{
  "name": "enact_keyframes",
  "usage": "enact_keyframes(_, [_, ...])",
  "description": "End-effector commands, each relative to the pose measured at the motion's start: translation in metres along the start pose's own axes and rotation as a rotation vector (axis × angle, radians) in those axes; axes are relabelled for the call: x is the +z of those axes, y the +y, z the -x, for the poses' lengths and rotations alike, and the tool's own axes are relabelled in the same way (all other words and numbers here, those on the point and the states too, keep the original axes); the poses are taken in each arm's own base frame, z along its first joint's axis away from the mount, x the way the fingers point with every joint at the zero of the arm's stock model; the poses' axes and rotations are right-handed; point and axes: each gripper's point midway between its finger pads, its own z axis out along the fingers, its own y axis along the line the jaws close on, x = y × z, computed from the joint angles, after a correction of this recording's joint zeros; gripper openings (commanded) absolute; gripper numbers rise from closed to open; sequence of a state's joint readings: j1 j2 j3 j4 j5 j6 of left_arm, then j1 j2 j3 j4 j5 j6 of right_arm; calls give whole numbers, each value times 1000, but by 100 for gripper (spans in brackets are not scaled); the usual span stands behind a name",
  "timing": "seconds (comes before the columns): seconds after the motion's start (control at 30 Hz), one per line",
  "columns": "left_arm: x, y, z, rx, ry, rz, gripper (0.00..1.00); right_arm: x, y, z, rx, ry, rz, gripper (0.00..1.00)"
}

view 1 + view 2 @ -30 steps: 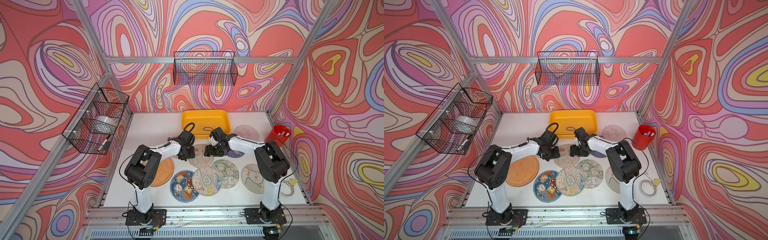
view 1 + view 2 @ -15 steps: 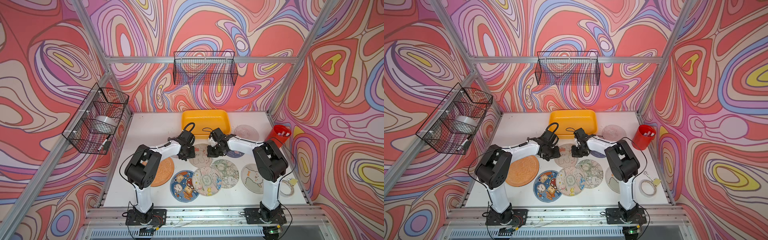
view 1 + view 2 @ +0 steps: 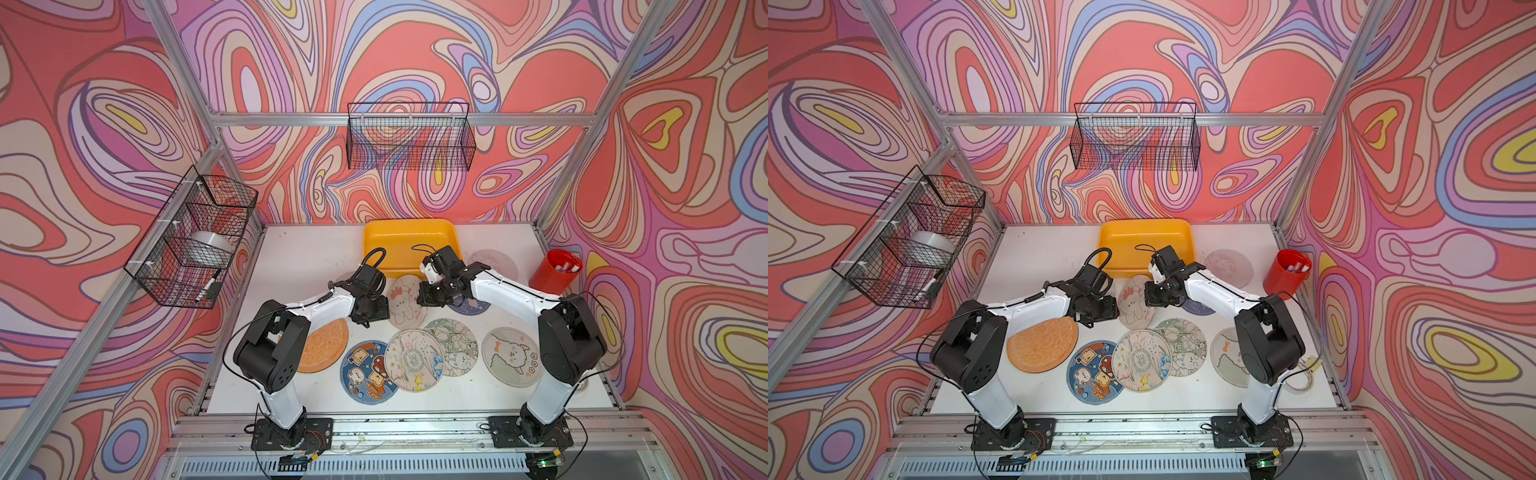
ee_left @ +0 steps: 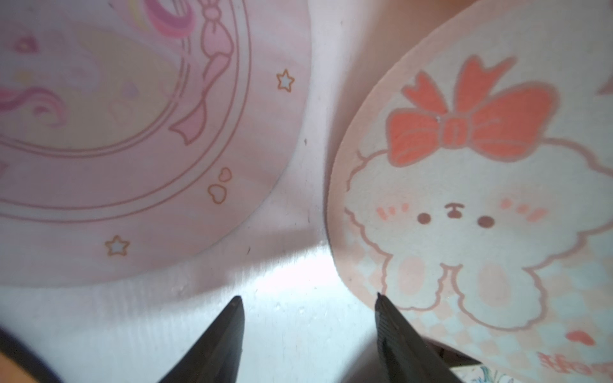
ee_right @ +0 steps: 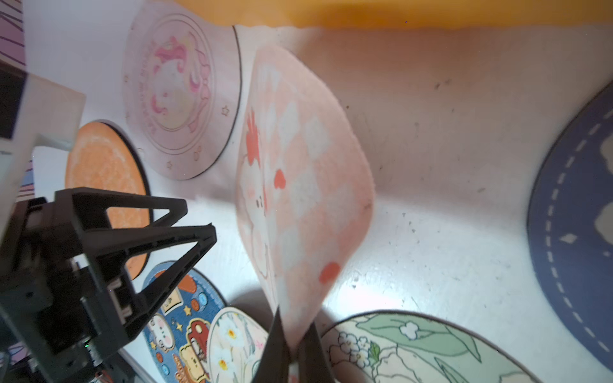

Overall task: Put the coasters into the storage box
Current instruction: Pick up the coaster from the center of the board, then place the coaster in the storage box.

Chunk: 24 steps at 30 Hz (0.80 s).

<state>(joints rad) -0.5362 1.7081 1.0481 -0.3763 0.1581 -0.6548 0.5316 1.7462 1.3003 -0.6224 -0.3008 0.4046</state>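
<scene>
while the right claw [image 5: 293, 331] is clenched on the rim of the pink bunny coaster [image 5: 298, 185], that coaster stands tilted up off the white tabletop [image 3: 299, 266], curling away from the fingertips. the left claw [image 4: 308, 298] sits just across from it, released, with its jaws apart over bare table and one fingertip right at the coaster's edge. beyond both claws, toward the back wall, lies the yellow storage box [image 3: 399, 245]. a pale ribbon coaster [image 4: 116, 132] lies flat just ahead of the left claw. the orange coaster [image 3: 322, 345] and other printed coasters [image 3: 413, 359] lie behind the claws, nearer the arm bases, some overlapping. close up, the tabletop looks scuffed and speckled. swirled red, lilac and cream walls [image 3: 415, 62] enclose the cell, with black wire baskets [image 3: 409, 137] hung on them
</scene>
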Motion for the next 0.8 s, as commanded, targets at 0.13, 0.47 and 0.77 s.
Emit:
enact_keyframes(0.13, [-20,-1,3,8,-72,-23,70,-53,32,33,-86,-101,35,0])
enact_keyframes(0.47, [-25,-4,5,18,-88,-40,72,-55,48,103,-176,-218,-17,0])
enact_keyframes(0.77, [-28,-4,5,22,-95,-42,73,-14,49,164,-198,-265,-7,0])
